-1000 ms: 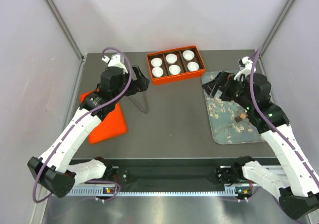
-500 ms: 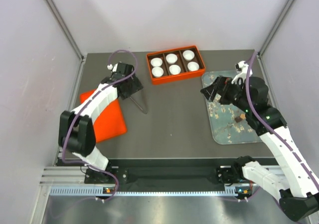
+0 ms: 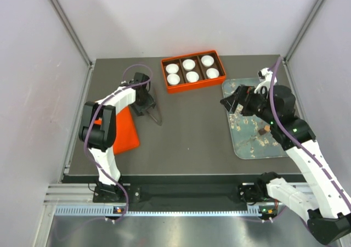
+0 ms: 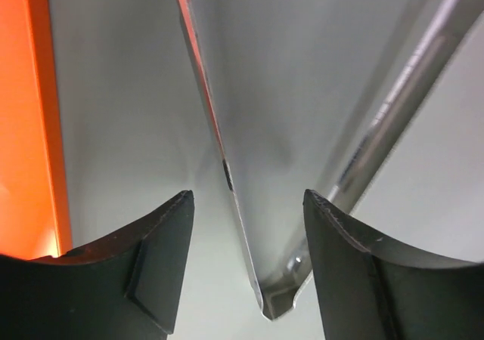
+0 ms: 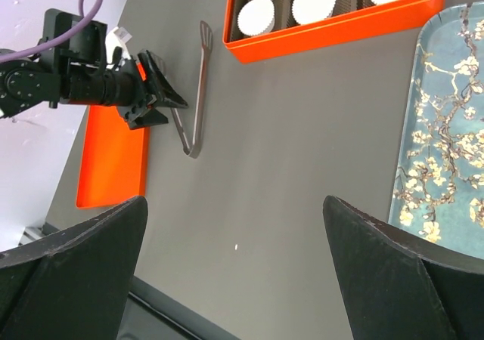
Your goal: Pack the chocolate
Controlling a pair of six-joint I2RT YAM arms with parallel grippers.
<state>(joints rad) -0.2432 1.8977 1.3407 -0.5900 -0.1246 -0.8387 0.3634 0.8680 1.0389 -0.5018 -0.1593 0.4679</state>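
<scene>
The left pincer has swung in over the last second and come down onto the tongs. Its jaws have narrowed from wide to partway. In the left wrist view they are still apart and straddle the tongs close to the joined end. One blade lies in the gap, the other runs under the right-hand finger, and nothing is pinched yet. The orange box lid lies just to that pincer's left.

The right pincer has hardly shifted. It hangs spread as wide as it goes, with nothing between the jaws, and its tips poke past the inner edge of the tray.

One piece of chocolate shows as a small dark lump on the tray, behind the right pincer's tips and beside its forearm, well apart from the left pincer across the table. Other lumps are hard to tell from the blossom print.

The box sits ahead of both pincers and roughly between them. All six white cups look unfilled.

So I judge that packing has not begun and the tool is only now being picked up. The jaws need to finish closing squarely on the tongs, since a grip this near the joint could let them slip or twist
</scene>
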